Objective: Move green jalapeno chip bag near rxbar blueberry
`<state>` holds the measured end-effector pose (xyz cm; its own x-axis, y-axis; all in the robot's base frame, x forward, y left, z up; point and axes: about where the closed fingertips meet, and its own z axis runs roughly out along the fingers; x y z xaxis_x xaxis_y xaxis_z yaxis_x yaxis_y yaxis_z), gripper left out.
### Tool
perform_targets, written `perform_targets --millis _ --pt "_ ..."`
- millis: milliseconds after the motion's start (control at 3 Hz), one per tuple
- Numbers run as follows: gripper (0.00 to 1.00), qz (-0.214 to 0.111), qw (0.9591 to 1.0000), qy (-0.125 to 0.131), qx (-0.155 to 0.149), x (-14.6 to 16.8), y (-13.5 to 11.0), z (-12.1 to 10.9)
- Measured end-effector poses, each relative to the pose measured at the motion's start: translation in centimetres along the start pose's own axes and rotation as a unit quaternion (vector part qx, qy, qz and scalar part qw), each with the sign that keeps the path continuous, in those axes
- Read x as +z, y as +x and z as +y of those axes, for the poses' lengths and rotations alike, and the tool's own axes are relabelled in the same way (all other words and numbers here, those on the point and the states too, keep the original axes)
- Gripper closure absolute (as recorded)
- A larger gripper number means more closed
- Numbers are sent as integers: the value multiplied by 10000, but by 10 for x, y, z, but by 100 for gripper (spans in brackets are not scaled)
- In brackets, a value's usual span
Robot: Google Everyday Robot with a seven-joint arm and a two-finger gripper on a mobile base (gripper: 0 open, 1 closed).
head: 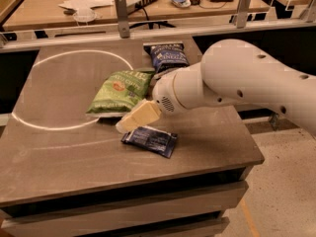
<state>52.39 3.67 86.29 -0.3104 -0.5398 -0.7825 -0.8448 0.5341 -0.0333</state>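
The green jalapeno chip bag (120, 89) is lying flat on the worktop (59, 157), overlapping the edge of a white ring (81, 52) marked there. The rxbar blueberry (149, 140) is lying near it, toward the front. The gripper (136, 118) is hanging between them, at the bag's lower corner; it is open and not gripping anything. A dark blue chip bag (169, 57) is sitting behind the arm (237, 78).

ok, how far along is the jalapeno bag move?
Mostly done: the green jalapeno chip bag lies close to the rxbar blueberry, just up-left of it. In hand: nothing; the gripper sits open between the two at the bag's lower edge. Left: back the gripper away.
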Motion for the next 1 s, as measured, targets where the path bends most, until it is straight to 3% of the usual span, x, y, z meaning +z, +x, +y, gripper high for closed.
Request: perform_targets --millis 333,667,1000 --pt "0 -233 9974 577 360 -28 5 -18" --pt "0 -632 9790 1840 617 -83 2 -69" --pt "0 -867 9556 2728 693 -127 20 -103"
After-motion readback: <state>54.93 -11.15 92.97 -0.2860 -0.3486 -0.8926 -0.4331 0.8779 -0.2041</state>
